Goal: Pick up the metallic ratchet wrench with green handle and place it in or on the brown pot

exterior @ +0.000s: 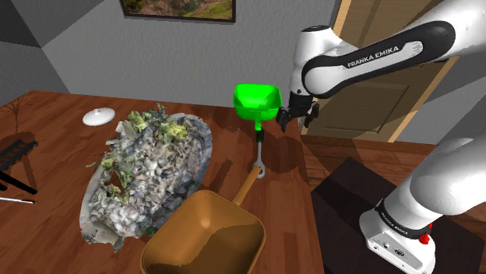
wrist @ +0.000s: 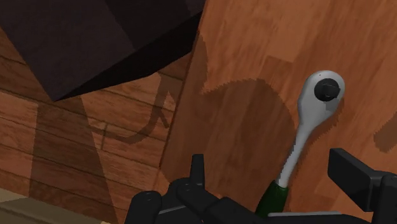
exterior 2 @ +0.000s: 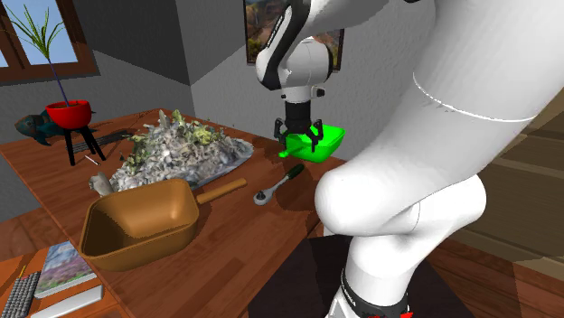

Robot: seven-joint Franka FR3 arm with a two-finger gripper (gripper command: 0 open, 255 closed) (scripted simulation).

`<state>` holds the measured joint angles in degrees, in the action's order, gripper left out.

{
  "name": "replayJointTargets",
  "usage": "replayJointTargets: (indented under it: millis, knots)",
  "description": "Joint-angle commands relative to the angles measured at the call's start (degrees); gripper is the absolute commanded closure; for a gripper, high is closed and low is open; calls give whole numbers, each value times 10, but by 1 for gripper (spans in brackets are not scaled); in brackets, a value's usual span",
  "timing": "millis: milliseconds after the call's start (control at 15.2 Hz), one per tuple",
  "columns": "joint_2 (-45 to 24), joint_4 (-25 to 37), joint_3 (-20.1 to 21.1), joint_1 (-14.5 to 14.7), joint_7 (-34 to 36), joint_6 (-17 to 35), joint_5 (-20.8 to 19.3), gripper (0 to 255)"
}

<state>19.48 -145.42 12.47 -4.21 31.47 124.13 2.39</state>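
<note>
The ratchet wrench point(exterior: 258, 152) lies flat on the wooden table point(exterior: 62, 132), its silver head point(wrist: 323, 89) toward the pot and its green handle point(wrist: 275, 194) toward a bright green bin point(exterior: 255, 100). The brown pot point(exterior: 206, 233) stands at the table's near end with its long handle point(exterior: 245, 187) pointing at the wrench head. My gripper point(exterior: 297, 121) hangs open above the wrench's handle end, beside the green bin. Looking along the gripper point(wrist: 275, 173), the handle sits between the spread fingers point(wrist: 353, 175), well below them and untouched. The second exterior view shows gripper point(exterior 2: 298, 137), wrench point(exterior 2: 278, 184) and pot point(exterior 2: 140, 221).
A big grey-green leafy heap point(exterior: 148, 167) covers the table's middle, next to the pot. A white lid point(exterior: 99, 117) lies beyond it. A red planter point(exterior 2: 69, 113) sits at the table's end, a book point(exterior 2: 61, 268) and a keyboard point(exterior 2: 18, 294) on a separate surface beside the table. The dark stand point(exterior: 350, 210) adjoins the table edge.
</note>
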Motion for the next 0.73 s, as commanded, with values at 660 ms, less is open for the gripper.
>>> replayJointTargets:
  millis: [660]
  knots:
    - [-286,106,19,-15,198,199,-56,0]
